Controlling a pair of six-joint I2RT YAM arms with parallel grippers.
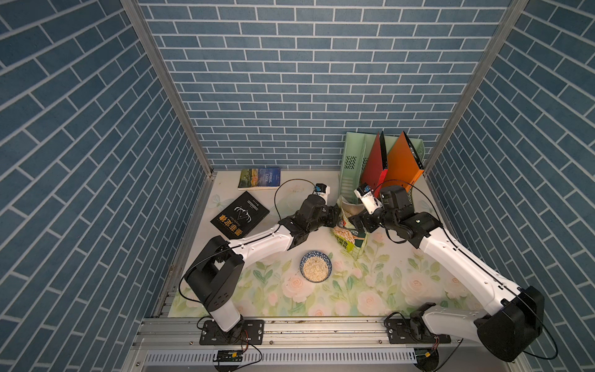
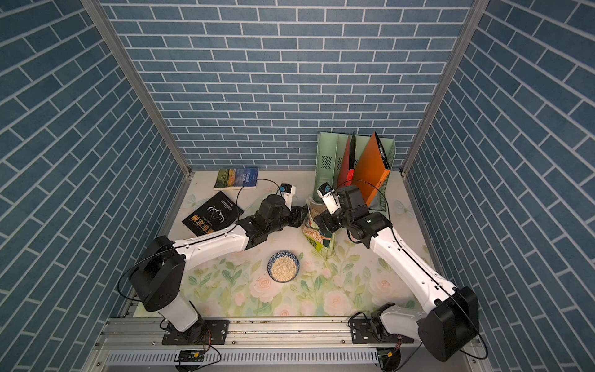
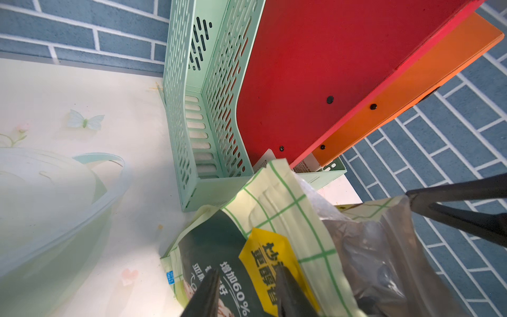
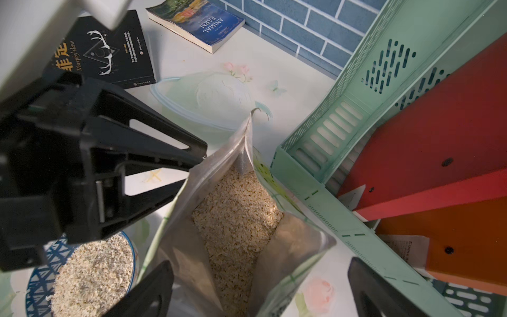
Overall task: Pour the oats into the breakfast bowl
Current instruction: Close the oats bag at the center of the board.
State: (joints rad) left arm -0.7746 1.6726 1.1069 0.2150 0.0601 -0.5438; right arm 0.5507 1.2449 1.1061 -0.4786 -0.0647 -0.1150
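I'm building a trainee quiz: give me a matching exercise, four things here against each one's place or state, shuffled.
1 breakfast bowl
2 oat bag
3 black book
4 red folder

a lying flat on the table
b standing in the green rack
c filled with oats
d upright, mouth open

Pairs: 1-c, 2-d, 3-a, 4-b

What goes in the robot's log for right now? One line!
bowl: filled with oats | bag: upright, open | left hand: holds bag | right hand: open
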